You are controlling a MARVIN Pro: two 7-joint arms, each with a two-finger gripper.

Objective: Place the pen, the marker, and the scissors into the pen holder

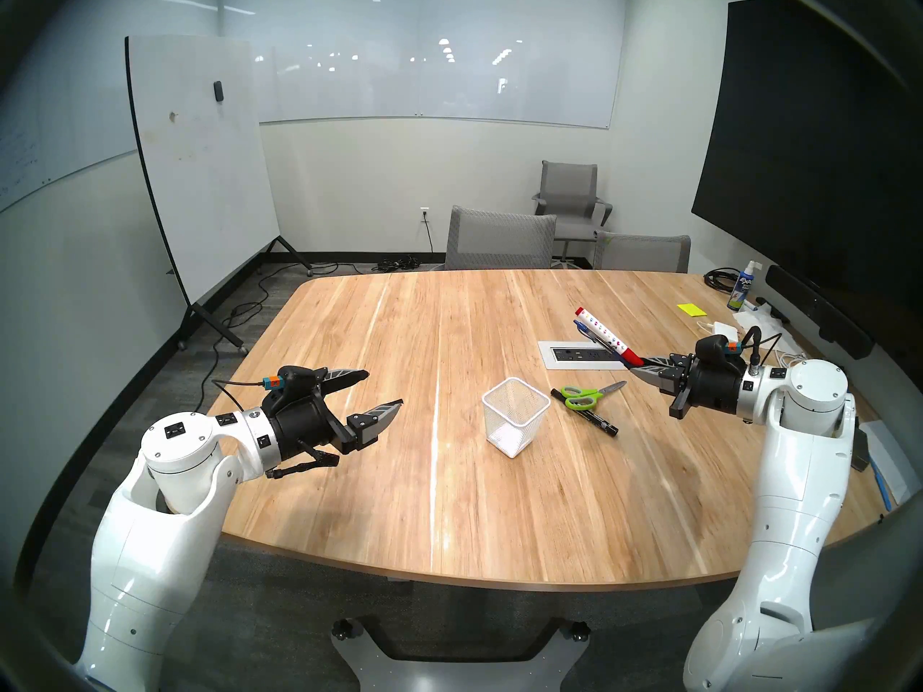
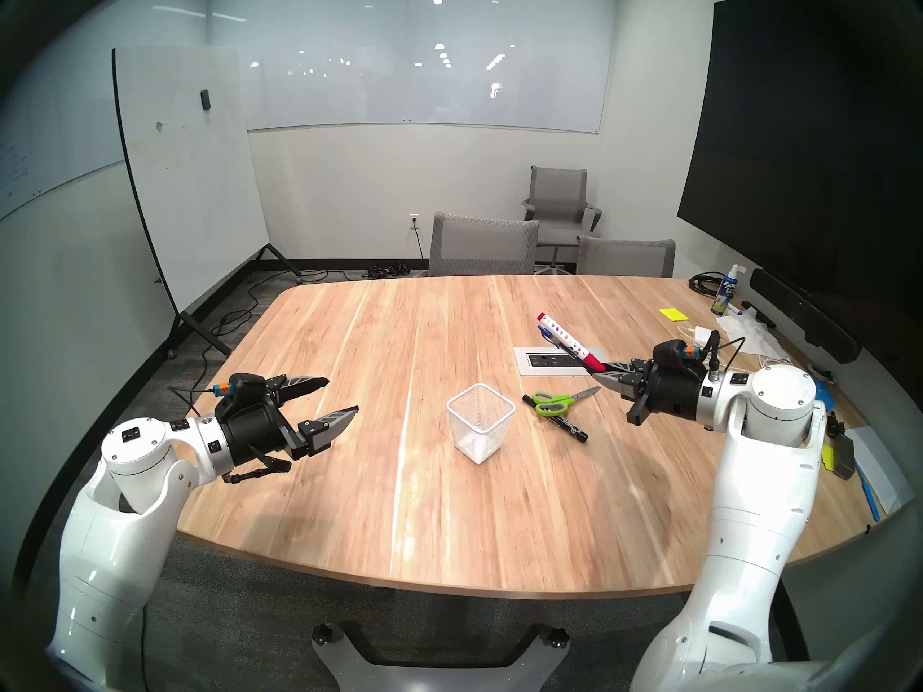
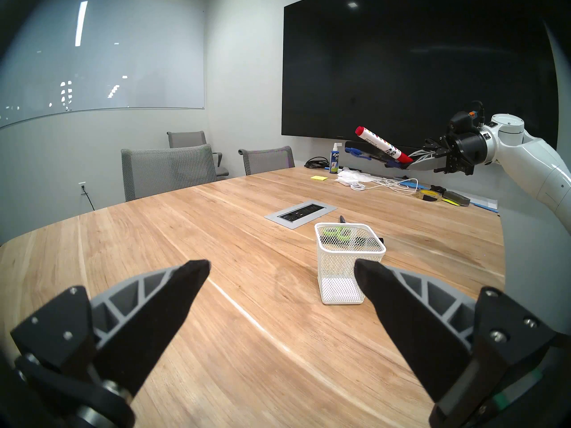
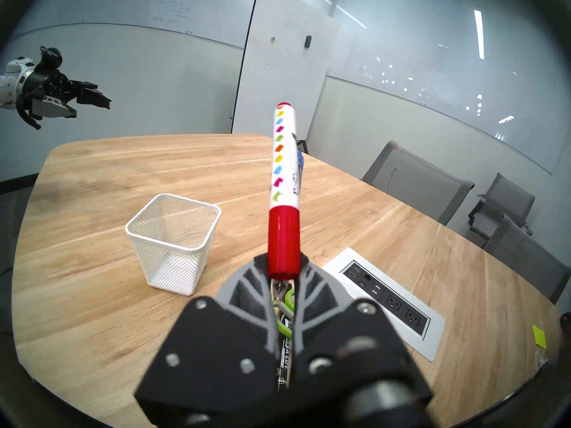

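Here, going left to right: the left tool (image 1: 372, 389) hangs over the tabletop (image 1: 379, 476) with jaws spread wide, gripping nothing. The white mesh pen holder (image 1: 514, 416) stands upright and looks empty. Just beside it lie the green-handled scissors (image 1: 589, 396), crossing a black marker (image 1: 584, 410). The right tool (image 1: 639, 366) is clamped on the red cap of a white marker (image 1: 607, 336), with the blue pen (image 1: 592, 334) apparently pinched alongside it. Both are light, stiff and smooth; held by one end, they could pivot or slip. The scissors should grip best at the pivot.
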